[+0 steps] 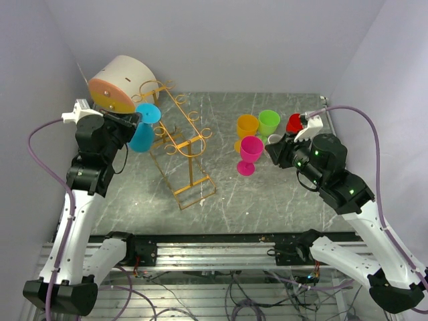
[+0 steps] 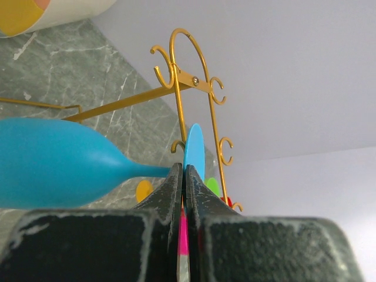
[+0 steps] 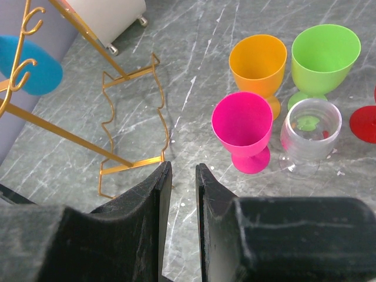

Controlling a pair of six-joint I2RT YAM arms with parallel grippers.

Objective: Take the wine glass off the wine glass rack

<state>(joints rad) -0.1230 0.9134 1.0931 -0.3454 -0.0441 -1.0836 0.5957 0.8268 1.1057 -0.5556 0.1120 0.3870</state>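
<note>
Looks like the lift-off step: the blue wine glass (image 2: 59,161) is clamped by its stem in the left gripper (image 2: 184,176), held upside down just beside the wine glass rack (image 2: 187,79), so it probably needs to be pulled clear and stood on the tabletop (image 1: 267,194).

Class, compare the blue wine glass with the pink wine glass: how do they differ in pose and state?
The blue wine glass hangs upside down in the air; the pink wine glass stands upright on the table. The left gripper pinches the blue one's stem; no gripper holds the pink one. Both are opaque, coloured stemmed glasses.
</note>
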